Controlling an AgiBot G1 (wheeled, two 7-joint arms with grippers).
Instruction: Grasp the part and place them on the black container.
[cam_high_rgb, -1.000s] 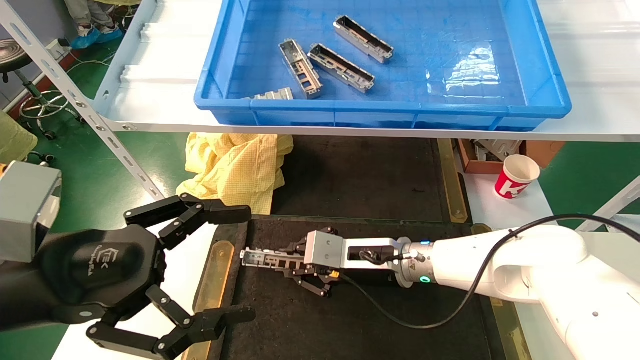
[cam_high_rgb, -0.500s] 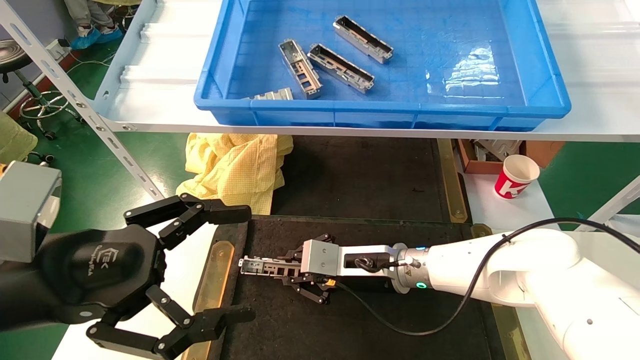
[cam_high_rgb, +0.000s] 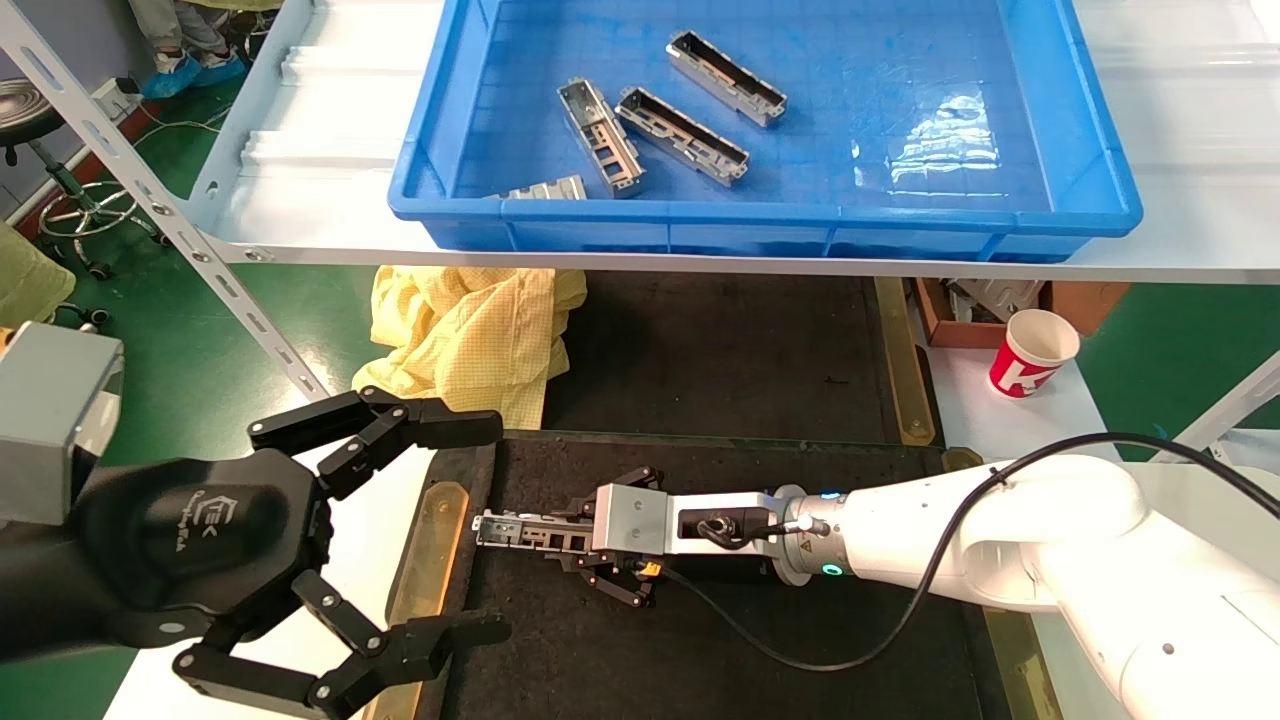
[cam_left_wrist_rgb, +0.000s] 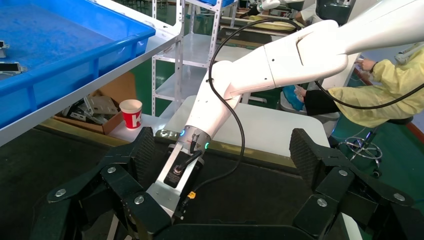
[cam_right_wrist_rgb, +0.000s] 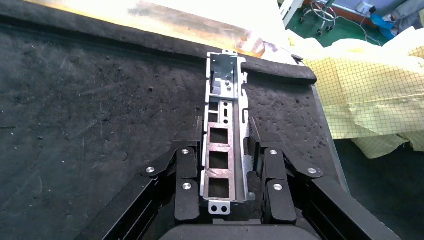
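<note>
Near the black container's (cam_high_rgb: 760, 640) left edge, the right tool (cam_high_rgb: 560, 532) grips the part (cam_high_rgb: 520, 530); the left tool (cam_high_rgb: 400, 530) hovers open alongside, with yellow cloth (cam_high_rgb: 470, 335) just beyond.

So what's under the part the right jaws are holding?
Under the part lies the black container, its rough surface showing through the cut-outs. The right gripper covers the sides, so contact cannot be judged.

The blue bin's (cam_high_rgb: 760, 215) wall hides most of one part (cam_high_rgb: 545, 189).
</note>
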